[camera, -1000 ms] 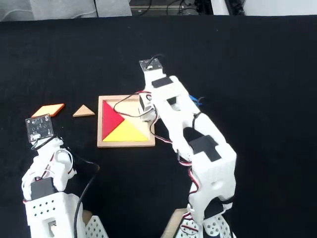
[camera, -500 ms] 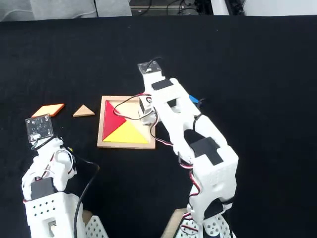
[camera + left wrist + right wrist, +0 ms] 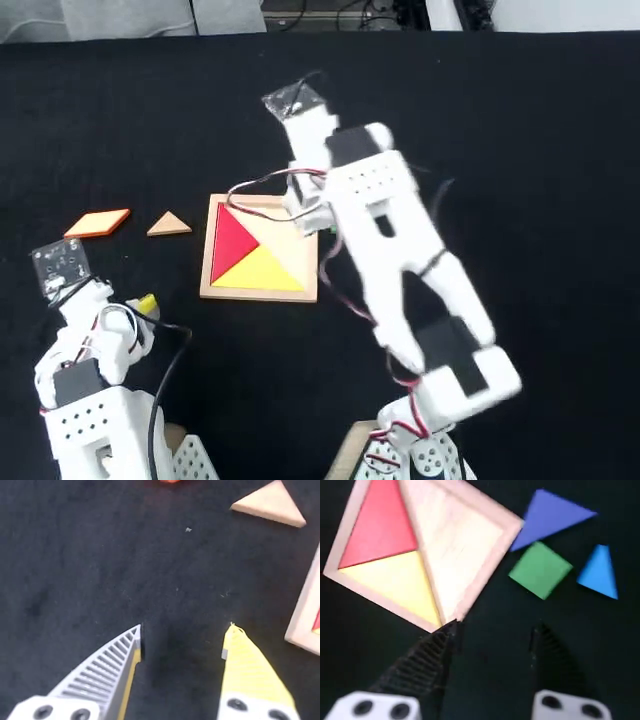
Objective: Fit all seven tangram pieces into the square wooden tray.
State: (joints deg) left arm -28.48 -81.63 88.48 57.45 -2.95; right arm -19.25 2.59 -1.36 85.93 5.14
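Left wrist view — orange pc (image 3: 172, 481), tray (image 3: 305, 622) cut off.

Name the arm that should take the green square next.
Right. Its open jaws sit close to the green square, beside the bare half of the tray. The left jaws, also open, are over the cloth by the wooden triangle, on the tray's other side.

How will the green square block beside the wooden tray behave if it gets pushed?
The green square block looks rigid and lies flat, so it would likely slide, not roll or tip. Thin and small, it is probably light. The black cloth beneath may add drag.
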